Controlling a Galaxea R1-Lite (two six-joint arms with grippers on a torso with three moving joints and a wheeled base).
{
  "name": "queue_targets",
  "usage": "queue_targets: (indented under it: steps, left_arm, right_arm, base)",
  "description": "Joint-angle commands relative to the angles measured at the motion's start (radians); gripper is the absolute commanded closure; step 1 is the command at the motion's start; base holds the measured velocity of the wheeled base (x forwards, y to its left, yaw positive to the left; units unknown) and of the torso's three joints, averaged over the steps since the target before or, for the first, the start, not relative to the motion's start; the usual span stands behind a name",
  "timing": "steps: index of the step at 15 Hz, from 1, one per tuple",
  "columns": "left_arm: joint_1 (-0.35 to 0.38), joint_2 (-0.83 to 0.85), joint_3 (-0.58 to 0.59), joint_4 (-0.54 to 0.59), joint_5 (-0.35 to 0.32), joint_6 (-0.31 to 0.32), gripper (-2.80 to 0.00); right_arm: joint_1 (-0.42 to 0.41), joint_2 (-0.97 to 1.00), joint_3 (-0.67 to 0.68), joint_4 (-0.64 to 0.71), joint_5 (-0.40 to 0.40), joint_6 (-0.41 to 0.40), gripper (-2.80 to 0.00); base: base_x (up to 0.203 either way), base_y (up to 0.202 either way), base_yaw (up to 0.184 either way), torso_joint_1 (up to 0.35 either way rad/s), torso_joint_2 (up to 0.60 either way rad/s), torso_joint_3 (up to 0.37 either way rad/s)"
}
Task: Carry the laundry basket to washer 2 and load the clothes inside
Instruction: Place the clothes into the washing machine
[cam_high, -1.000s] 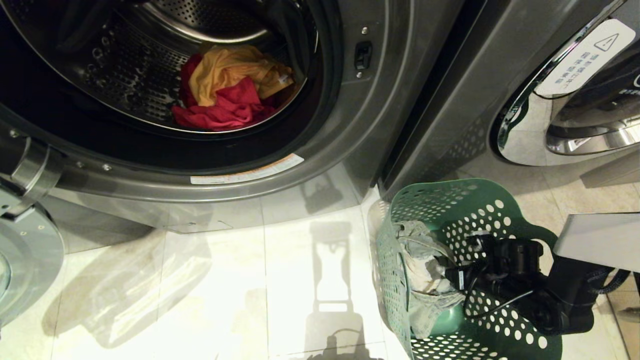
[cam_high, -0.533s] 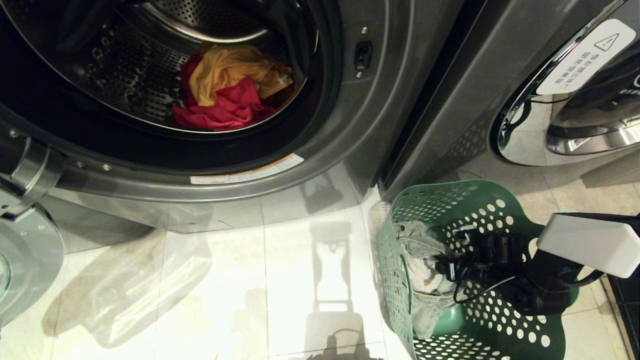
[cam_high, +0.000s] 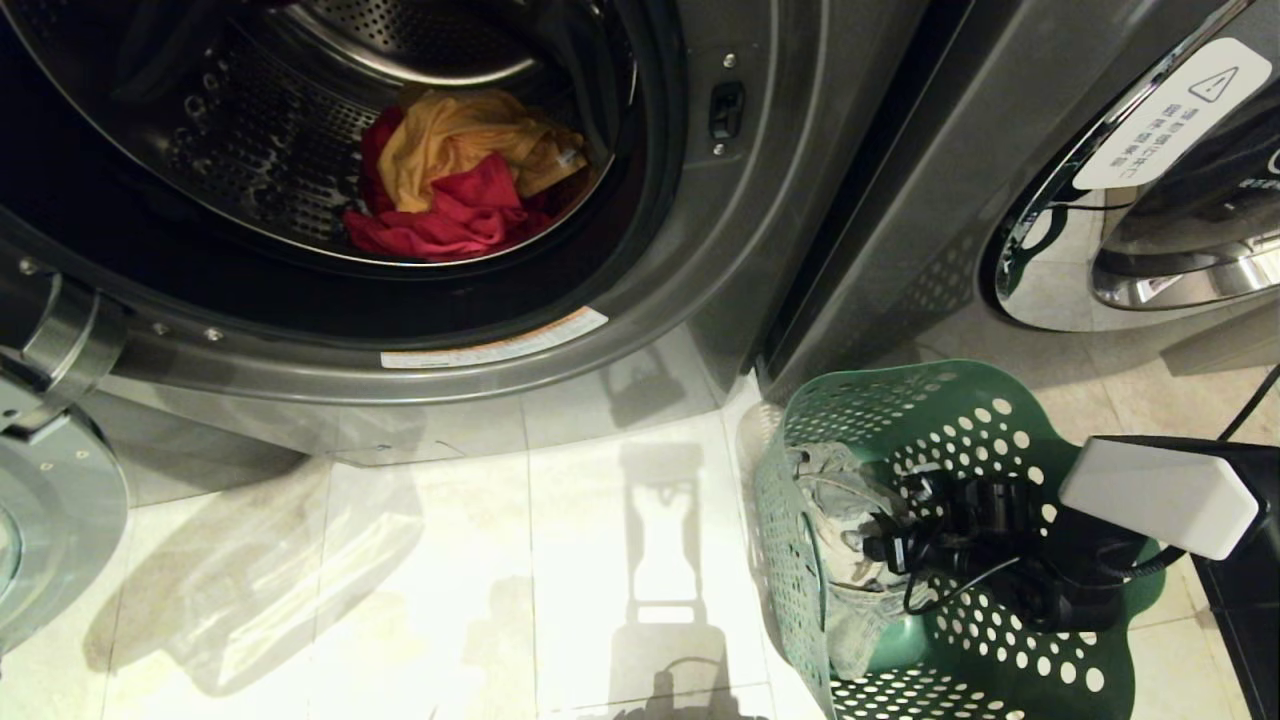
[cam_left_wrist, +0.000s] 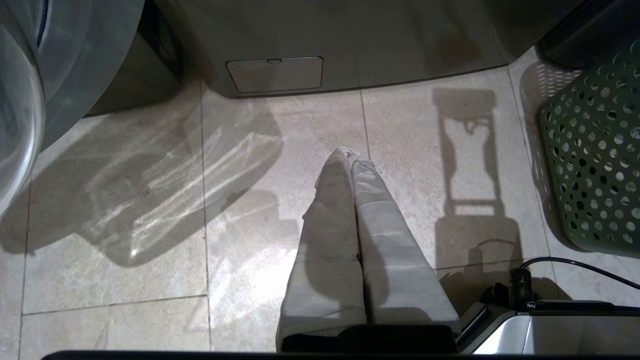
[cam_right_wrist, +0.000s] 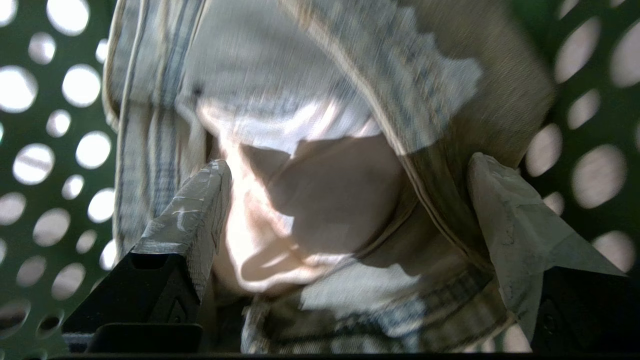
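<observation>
The right gripper (cam_high: 880, 545) is seen inside the laundry basket (cam_high: 960, 400), with its two taped fingers (cam_right_wrist: 200, 210) spread wide on either side of the faded denim jeans (cam_high: 850, 520); the fabric is bracketed by the fingers but is not pinched between them. In the right wrist view a pale pocket lining and a seam of the jeans fill the gap between the fingers, and the green perforated wall of the basket is visible behind the cloth on both sides. The black wrist and the white forearm cover of the right arm are seen reaching into the basket from the right edge of the head view. The basket is placed on the pale tiled floor (cam_high: 560, 560), just in front of the narrow gap between the two dark grey machines. To its left, washer 2 (cam_high: 700, 300) is shown with its door swung open, and the yellow garment (cam_high: 450, 140) and the pink-red garment (cam_high: 450, 220) are already lying together in the steel drum, the yellow one resting on top of the red one. A second washer (cam_high: 900, 200) with a chrome-rimmed door and a white warning label is seen at the right. The left gripper (cam_left_wrist: 352, 162) is held with its fingers pressed together, pointing down over bare floor in front of washer 2, well apart from the basket.
</observation>
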Motion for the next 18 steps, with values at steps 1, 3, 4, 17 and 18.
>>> queue_targets:
  steps: [1,3,4,17,18]
  left_arm:
    - [0.000,0.001,0.011,-0.001,0.000,0.000,0.00]
    - [0.000,0.000,0.011,-0.001,0.000,0.000,0.00]
    - [0.000,0.000,0.011,-0.001,0.000,0.000,0.00]
    - [0.000,0.000,0.011,-0.001,0.000,0.000,0.00]
    - [0.000,0.000,0.011,-0.001,0.000,0.000,0.00]
  right_arm:
    - [-0.005,0.013,0.011,-0.003,0.017,-0.001,-2.80]
    - [-0.015,0.020,0.015,0.000,0.026,0.000,-2.80]
    - [-0.019,0.016,0.029,0.015,0.028,-0.002,-2.80]
    - [-0.037,-0.024,0.079,0.073,0.108,-0.059,-2.80]
    - [-0.042,-0.042,0.098,0.056,0.154,-0.059,-2.80]
  base:
    - [0.000,0.000,0.000,0.000,0.00,0.000]
    - [0.000,0.000,0.000,0.000,0.00,0.000]
    - [0.000,0.000,0.000,0.000,0.00,0.000]
    - [0.000,0.000,0.000,0.000,0.00,0.000]
    - [0.000,0.000,0.000,0.000,0.00,0.000]
